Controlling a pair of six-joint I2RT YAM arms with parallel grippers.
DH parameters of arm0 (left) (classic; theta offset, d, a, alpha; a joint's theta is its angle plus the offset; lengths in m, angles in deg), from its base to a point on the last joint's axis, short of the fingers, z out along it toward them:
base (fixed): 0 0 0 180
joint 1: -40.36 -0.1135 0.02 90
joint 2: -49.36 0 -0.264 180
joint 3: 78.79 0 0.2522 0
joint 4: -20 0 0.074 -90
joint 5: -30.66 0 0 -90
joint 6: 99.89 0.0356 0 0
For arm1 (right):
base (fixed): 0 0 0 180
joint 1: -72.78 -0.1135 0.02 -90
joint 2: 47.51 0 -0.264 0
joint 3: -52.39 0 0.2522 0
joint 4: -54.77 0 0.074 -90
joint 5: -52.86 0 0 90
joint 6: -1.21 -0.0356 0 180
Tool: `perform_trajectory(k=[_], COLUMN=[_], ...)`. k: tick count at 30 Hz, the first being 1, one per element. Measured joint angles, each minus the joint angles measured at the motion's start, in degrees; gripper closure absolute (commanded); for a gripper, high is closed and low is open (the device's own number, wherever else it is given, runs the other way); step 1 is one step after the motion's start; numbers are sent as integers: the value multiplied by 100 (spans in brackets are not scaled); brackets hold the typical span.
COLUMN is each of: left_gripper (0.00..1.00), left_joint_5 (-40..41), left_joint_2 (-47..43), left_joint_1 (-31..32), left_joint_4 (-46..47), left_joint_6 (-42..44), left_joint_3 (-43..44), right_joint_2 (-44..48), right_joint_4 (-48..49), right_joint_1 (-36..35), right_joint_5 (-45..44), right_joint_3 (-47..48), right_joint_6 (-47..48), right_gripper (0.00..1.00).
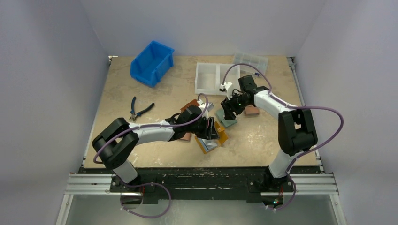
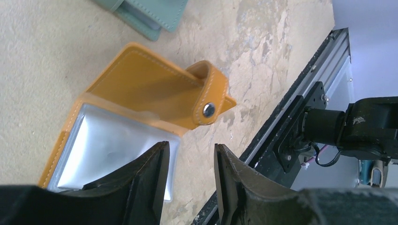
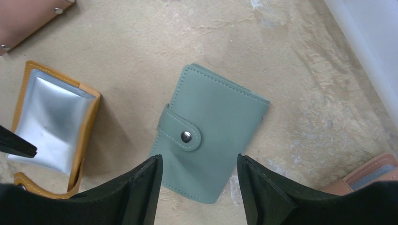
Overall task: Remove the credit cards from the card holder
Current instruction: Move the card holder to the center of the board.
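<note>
The card holder [image 2: 141, 79] is a mustard-orange wallet lying open on the table, its snap tab [image 2: 209, 96] curled up and its clear silvery sleeves [image 2: 108, 145] exposed. It also shows in the right wrist view as the card holder [image 3: 87, 117] and from above as the card holder [image 1: 212, 140]. No credit cards show apart from the sleeves; I cannot tell what the sleeves hold. My left gripper [image 2: 191, 146] is open just above the sleeves' corner, with bare table between its fingers. My right gripper [image 3: 198, 159] is open over a closed teal wallet [image 3: 211, 126].
A blue bin [image 1: 151, 62], a clear divided tray [image 1: 216, 77] and a clear box [image 1: 251, 61] stand at the back. Pliers [image 1: 141, 109] lie left of centre. A brown wallet [image 1: 190, 104] and a pink wallet [image 1: 252, 110] lie near the grippers.
</note>
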Motion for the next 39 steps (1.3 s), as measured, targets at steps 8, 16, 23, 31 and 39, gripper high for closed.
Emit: perform_trajectory(k=[8,16,23,31,39], left_gripper=[59,60,60,59,58], left_joint_5=[46,101,166,105,-4], left_joint_2=[-28,-4,140,761,1613], left_joint_1=[-28,-28,-28,-4,179], left_joint_4=[378,758,1051,1217,1213], left_joint_6=[-243,-411,-498,-516,-459], left_joint_3=[-356,-522,-540,-382,566], right_joint_2=[-249,-566,-330,59,1659], right_joint_4=[24,393,1174,1119,393], right_joint_1=[-774,-1156,-1104,-203,17], right_joint_5=[-251,-1250,-2352,-2465,-907], right_joint_3=[450,420,-125,-446,-684], right_joint_6=[72,55,-46,-109,175], right_gripper=[37,36,39,30,25])
